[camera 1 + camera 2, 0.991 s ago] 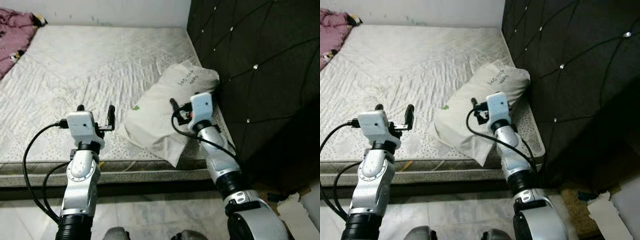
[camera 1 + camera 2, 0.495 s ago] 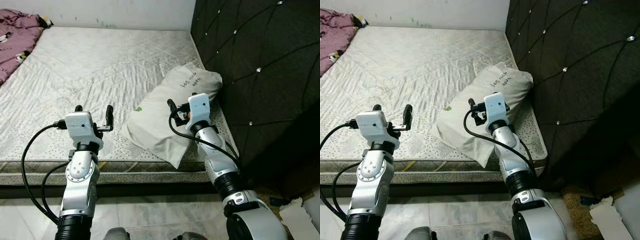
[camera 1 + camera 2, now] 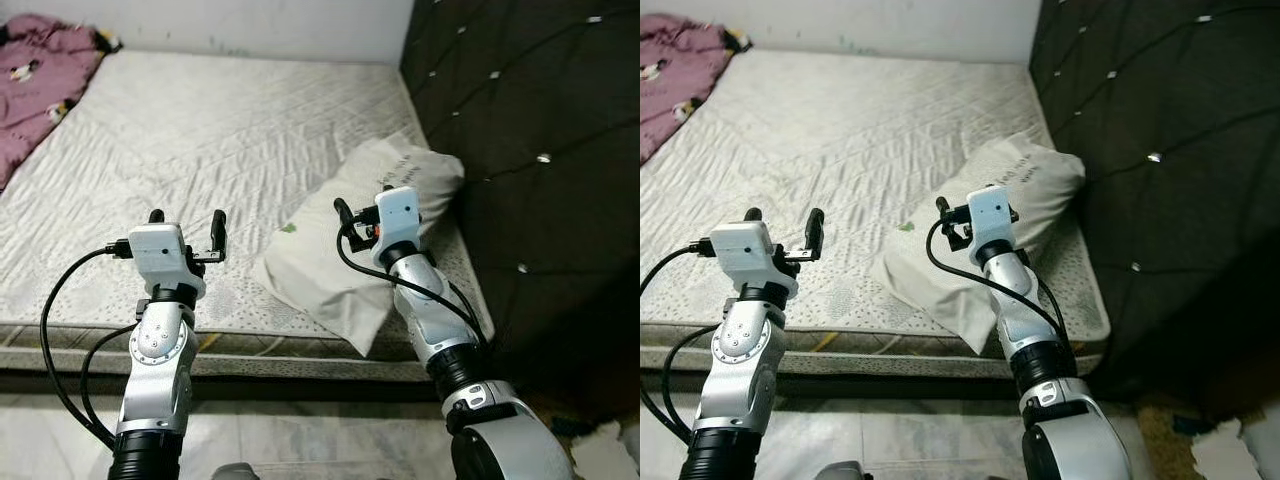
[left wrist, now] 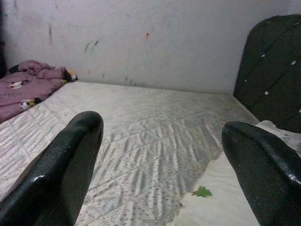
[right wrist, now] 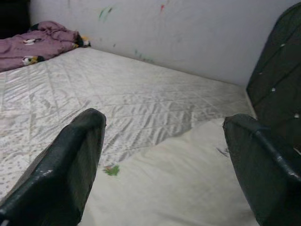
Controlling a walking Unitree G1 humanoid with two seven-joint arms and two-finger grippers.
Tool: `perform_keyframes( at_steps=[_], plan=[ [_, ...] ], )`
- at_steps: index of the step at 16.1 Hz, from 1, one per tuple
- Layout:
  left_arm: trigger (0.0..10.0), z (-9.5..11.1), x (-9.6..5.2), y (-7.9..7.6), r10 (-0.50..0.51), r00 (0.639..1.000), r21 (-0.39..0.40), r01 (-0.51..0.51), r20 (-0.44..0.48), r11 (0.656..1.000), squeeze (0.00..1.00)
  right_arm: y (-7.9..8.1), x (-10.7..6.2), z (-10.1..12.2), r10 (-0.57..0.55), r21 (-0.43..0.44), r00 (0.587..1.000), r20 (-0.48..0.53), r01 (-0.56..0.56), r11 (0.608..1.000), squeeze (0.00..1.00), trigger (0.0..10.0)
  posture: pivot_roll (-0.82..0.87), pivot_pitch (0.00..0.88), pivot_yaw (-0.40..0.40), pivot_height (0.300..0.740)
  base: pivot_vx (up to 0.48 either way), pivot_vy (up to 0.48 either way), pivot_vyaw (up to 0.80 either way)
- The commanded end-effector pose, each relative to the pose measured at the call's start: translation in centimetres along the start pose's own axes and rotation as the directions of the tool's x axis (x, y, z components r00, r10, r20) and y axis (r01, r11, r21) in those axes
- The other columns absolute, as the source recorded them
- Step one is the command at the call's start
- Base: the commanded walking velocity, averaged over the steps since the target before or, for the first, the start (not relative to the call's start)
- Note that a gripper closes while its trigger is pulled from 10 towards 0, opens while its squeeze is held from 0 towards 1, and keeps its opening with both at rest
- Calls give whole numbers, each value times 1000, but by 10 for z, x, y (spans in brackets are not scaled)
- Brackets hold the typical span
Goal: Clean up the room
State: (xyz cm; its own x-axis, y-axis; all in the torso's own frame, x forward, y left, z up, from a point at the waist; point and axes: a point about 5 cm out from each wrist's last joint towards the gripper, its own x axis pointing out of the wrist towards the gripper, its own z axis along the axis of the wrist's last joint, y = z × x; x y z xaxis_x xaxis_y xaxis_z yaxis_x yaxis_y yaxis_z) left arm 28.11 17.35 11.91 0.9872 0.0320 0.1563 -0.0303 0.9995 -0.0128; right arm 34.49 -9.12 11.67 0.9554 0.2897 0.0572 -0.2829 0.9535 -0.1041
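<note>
While a white pillow (image 3: 345,255) lies at the mattress (image 3: 200,140) corner beside the dark headboard (image 3: 530,120), the right gripper (image 3: 360,215) hovers directly over it, fingers spread apart; the left gripper (image 3: 186,222), also spread, hangs above bare mattress beside the pillow

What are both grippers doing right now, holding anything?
Left gripper: open, holding nothing, above the mattress near its front edge.
Right gripper: open, holding nothing, over the white pillow.
</note>
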Motion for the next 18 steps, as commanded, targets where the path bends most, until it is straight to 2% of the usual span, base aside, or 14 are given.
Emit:
perform_keyframes(
  at_steps=[1, 9, 11, 15, 18],
  plan=[
    [10000, 3, 2, -1, -8, 1000, -3, 8, 10, 1000, 0, -3, 2, 4, -15, 9, 1000, 13, 15, 1000, 0, 10000, 70, 0, -29, 740, 311, 0, 0],
    [10000, 2, 2, -2, -20, 1000, -6, 20, 12, 1000, 0, 0, 3, 4, -3, -22, 1000, 15, 3, 1000, 0, 10000, 74, 0, -31, 740, 302, 0, 0],
    [10000, 2, 3, -2, -18, 1000, -6, 18, 7, 1000, 0, 0, 4, 4, 1, -29, 1000, 15, -1, 1000, 0, 10000, 77, 0, -33, 740, 336, 0, 800],
    [10000, -3, 6, 0, -5, 1000, 10, 6, -28, 1000, 0, -1, 6, 4, -7, -15, 1000, 13, 7, 1000, 0, 10000, 79, 0, -33, 740, 0, 0, 0],
    [10000, -2, 11, -1, 11, 1000, 13, -10, -22, 1000, 0, -1, 8, 6, -5, -25, 1000, 20, 5, 1000, 0, 10000, 81, 0, -36, 740, 0, 0, 0]
  ],
)
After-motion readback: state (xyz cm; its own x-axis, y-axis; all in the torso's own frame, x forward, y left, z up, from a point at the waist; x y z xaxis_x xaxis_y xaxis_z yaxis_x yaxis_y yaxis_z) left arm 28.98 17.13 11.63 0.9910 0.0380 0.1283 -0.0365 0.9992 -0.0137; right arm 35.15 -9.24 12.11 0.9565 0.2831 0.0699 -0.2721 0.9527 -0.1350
